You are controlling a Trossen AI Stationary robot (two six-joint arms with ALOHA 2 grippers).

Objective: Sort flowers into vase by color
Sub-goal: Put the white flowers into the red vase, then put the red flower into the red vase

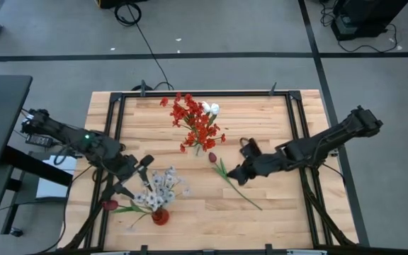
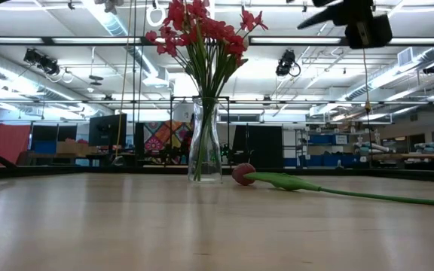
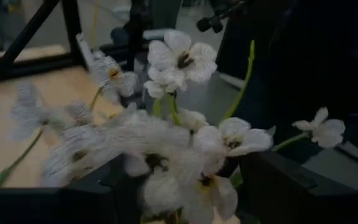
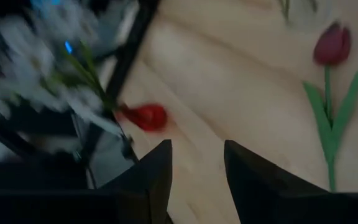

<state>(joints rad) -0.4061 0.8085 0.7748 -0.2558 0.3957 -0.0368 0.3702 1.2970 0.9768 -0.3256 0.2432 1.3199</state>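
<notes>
Near the front-left of the pale wooden surface point(image 1: 261, 117) we found our left arm stretched in high from the left edge, its left gripper point(image 1: 134, 177) just beside a spray of pale whitish small blossoms point(image 1: 158, 188) standing in a small red vase point(image 1: 160, 216); its fingers were parted, gripping nothing we could see. Our right arm reached in from the right, elbow raised, its right gripper point(image 1: 238, 175) hovering over a dark red tulip bud on a green stem point(image 1: 222, 168) lying flat, fingers point(image 4: 151, 177) apart and empty. Bright red flower clusters point(image 1: 197, 124) filled a clear glass vase point(image 2: 205, 143) further back, beside white tulips point(image 1: 211, 108).
</notes>
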